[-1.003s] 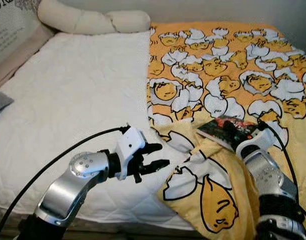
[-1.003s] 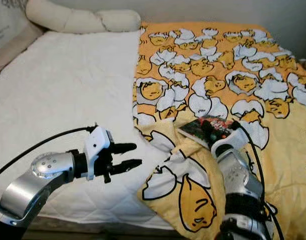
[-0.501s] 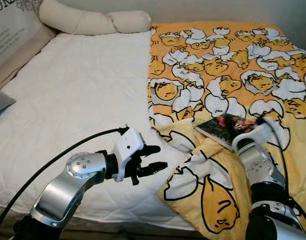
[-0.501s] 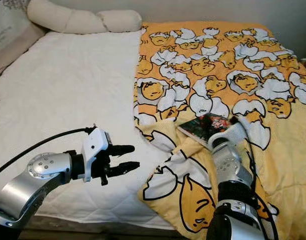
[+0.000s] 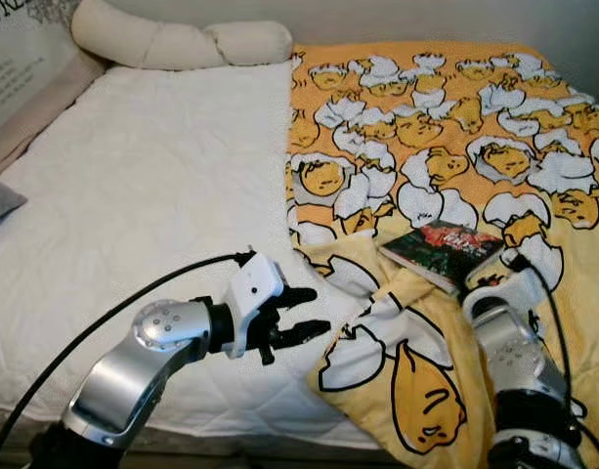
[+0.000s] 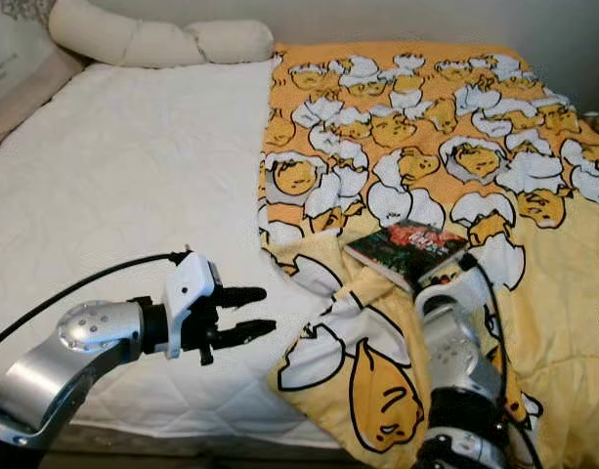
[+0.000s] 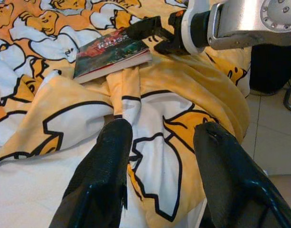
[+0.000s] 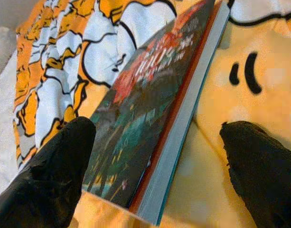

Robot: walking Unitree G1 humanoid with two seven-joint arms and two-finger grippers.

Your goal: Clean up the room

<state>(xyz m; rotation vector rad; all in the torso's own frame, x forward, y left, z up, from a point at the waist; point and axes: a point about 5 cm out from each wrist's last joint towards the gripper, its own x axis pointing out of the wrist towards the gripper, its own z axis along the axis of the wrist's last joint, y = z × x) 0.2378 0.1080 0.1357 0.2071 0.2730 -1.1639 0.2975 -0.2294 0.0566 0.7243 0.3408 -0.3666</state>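
Observation:
A dark paperback book with a red and green cover lies flat on the orange egg-print blanket, near its rumpled front fold. My right gripper is open, its two fingers spread to either side of the book's near edge without closing on it. In the left wrist view the same right gripper sits at the book's corner. My left gripper hovers open over the white mattress, pointing at the blanket's folded edge, and holds nothing.
A long cream bolster lies along the head of the bed. A grey cushion corner and a printed pillow sit at the far left. Tiled floor shows past the bed's front edge.
My right wrist has dropped slightly back toward me, still at the book. The left gripper stays where it was, and the view has swayed a little.

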